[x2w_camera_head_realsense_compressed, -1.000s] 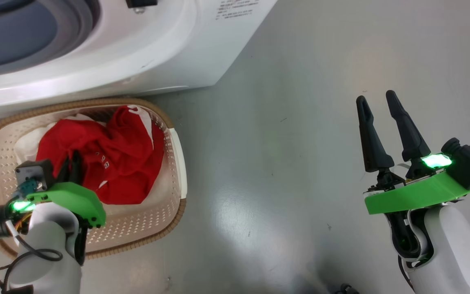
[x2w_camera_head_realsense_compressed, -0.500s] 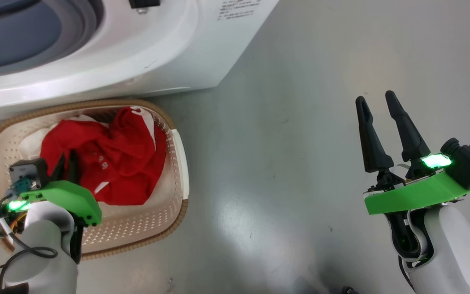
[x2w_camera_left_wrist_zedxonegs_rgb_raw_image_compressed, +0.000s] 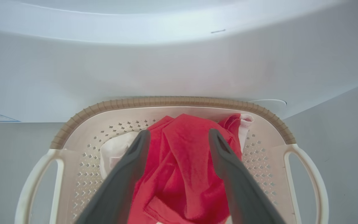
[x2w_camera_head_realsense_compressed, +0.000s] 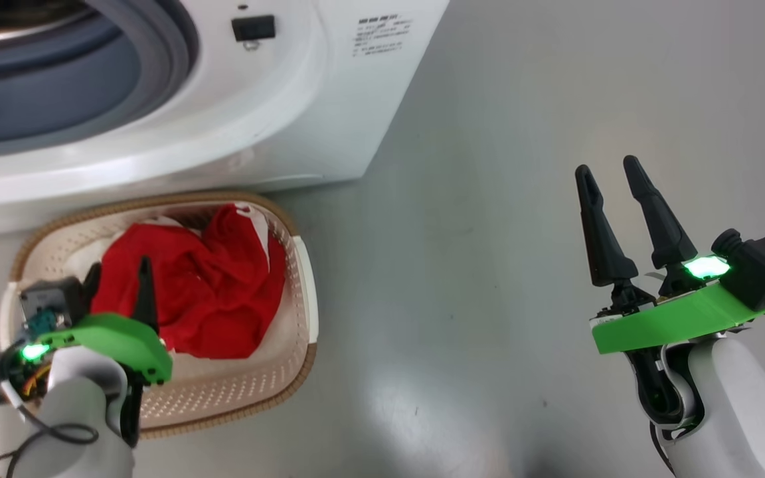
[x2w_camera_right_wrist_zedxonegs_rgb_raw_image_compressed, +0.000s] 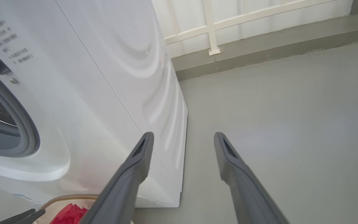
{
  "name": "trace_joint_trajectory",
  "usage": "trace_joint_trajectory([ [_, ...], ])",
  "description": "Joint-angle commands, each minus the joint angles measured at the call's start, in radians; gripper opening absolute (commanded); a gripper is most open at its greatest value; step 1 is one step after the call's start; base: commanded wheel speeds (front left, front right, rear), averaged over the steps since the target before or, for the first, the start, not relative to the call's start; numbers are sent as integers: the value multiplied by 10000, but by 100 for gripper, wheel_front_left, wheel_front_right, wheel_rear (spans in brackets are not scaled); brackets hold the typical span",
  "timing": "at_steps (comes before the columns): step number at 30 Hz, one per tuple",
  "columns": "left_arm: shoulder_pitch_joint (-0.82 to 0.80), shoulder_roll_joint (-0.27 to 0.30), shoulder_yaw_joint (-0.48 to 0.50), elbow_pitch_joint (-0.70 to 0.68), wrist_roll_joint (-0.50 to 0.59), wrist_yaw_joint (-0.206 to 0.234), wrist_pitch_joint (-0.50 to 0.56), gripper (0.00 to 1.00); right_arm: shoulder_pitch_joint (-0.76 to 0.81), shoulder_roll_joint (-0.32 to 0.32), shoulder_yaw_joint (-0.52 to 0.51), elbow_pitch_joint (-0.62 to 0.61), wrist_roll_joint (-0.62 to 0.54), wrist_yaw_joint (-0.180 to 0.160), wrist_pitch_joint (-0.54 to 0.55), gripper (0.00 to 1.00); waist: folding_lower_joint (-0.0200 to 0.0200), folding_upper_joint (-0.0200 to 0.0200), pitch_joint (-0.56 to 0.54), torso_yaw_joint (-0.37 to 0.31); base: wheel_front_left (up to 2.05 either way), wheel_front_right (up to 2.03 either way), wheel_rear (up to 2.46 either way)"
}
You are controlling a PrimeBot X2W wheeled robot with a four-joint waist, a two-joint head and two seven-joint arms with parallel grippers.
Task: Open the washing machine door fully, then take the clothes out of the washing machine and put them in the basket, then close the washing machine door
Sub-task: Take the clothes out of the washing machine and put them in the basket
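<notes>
The left pincer hovered wide open over the basket, its fingers spread above the red and white clothes heaped inside, gripping nothing. The basket sat on the grey floor just in front of the washing machine, whose drum mouth stood uncovered. The right pincer hung open and empty, well apart to the right
</notes>
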Motion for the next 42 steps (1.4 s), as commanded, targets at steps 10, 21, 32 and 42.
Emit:
trace_joint_trajectory([
  [10, 1369, 180, 52, -1322, -81, -66, -55, 100, 761, -205, 124, -22, -26, 63, -65, 100, 0, -1, -1480, 166, 0, 0, 0],
  [21, 2355, 124, -324, -2854, -254, -68, -55, 100, 1232, -360, 125, 101, -30, 63, -65, 100, 0, -1, -2516, 351, 0, 0, 0],
  [32, 3371, 229, -558, -4573, -226, -68, -55, 100, 1745, -559, 29, 155, -36, 63, -65, 100, 0, -1, -3382, 483, 0, 0, 0],
  [42, 4355, 146, -669, -6437, -87, -69, -55, 100, 2324, -659, -193, 143, -72, 63, -65, 100, 0, -1, -4091, 678, 0, 0, 0],
])
